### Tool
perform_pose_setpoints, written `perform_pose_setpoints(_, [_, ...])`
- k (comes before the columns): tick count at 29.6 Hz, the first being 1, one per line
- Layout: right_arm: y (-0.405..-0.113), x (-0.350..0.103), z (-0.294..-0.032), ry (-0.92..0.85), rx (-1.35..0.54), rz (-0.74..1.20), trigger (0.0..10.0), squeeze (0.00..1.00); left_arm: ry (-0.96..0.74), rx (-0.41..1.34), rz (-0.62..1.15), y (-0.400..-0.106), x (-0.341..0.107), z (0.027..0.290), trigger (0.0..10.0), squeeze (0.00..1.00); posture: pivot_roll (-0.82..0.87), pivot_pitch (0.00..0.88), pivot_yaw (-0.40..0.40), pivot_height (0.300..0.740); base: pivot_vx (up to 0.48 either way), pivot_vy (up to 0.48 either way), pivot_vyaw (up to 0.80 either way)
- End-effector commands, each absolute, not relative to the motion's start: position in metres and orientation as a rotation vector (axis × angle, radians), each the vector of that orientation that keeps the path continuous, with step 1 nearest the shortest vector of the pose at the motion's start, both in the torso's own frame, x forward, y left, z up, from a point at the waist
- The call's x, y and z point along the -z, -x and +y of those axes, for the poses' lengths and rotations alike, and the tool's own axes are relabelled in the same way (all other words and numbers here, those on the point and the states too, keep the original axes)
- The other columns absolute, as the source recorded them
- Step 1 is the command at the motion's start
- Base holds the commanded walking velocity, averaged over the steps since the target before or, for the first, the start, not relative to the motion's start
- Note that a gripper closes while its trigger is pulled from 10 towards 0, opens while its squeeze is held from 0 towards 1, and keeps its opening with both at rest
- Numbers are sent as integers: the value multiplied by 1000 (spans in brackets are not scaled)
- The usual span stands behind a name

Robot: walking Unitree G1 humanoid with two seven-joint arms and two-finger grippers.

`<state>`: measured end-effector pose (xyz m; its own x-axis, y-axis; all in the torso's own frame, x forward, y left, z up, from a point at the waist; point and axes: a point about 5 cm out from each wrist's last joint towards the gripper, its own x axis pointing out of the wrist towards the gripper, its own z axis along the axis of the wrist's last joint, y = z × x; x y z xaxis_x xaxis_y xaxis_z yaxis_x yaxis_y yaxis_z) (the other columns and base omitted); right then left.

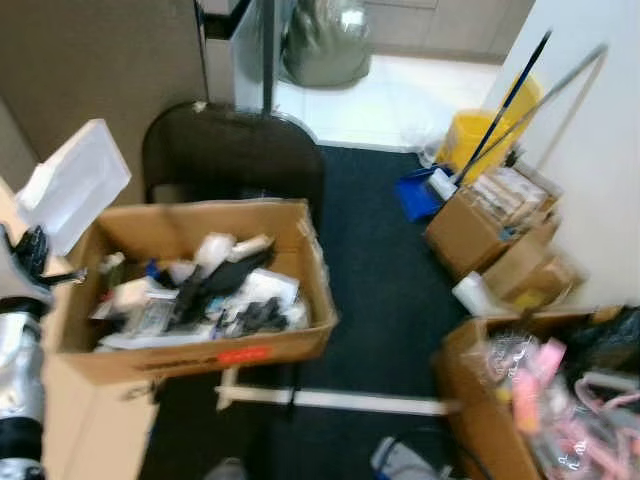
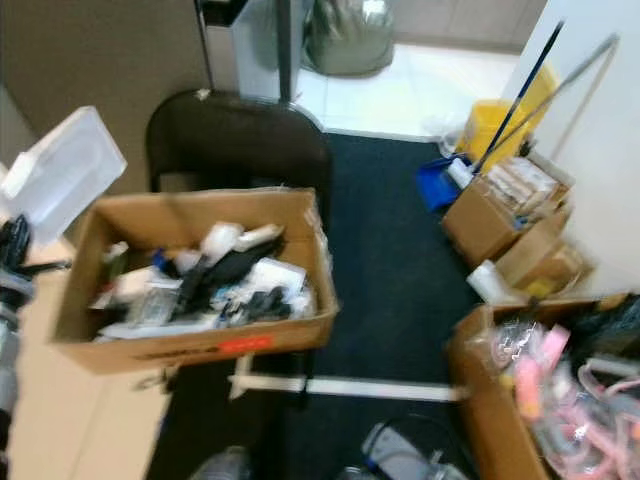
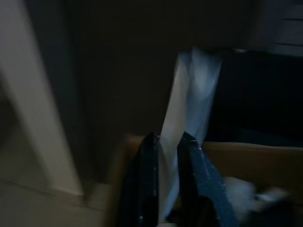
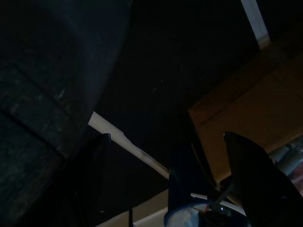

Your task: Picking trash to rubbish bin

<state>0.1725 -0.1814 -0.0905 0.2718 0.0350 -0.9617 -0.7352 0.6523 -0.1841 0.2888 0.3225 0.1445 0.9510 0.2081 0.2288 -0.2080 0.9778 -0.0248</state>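
Trash item: a flat, translucent white plastic piece, rectangular, tilted upward. Its lower edge is clamped between the left hand's closed black fingers. It sits just beside the left wall of the open cardboard box, which holds mixed trash.

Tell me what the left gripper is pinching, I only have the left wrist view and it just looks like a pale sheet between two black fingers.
Observer: It's a clear plastic lid, held up in the left gripper at the left end of the cardboard box.
Operator: What's in that box?
Observer: Mixed clutter, white packaging and black items piled together.
Operator: Anything behind the box?
Observer: A dark chair stands right behind it on the dark blue carpet.
Operator: And the right gripper?
Observer: The right gripper hangs open over the carpet, holding nothing, near another cardboard box.
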Motion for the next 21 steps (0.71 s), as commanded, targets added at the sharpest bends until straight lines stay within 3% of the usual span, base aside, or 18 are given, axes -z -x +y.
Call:
perform_pose_setpoints(1, [-161,97,-164,639,-634,1198,10000,0,33,-133,-195,-289,-133,309,10000,1000,132,137,-11,740,0,0,0])
perform_pose_setpoints(14, [-161,96,-164,646,-638,1197,10000,0,71,-36,-123,-287,-122,297,10000,1000,134,137,-13,740,0,0,0])
perform_pose_setpoints(15, [-161,96,-164,647,-639,1197,10000,0,64,-10,-107,-287,-120,294,10000,286,134,137,-13,740,0,0,0])
perform_pose_setpoints(16, [-161,96,-164,647,-639,1197,10000,0,75,21,-92,-286,-117,291,10000,0,134,136,-15,740,0,0,0])
perform_pose_setpoints(21, [-161,96,-165,649,-640,1197,10000,0,93,127,-69,-283,-112,277,10000,0,133,135,-15,740,0,0,0])
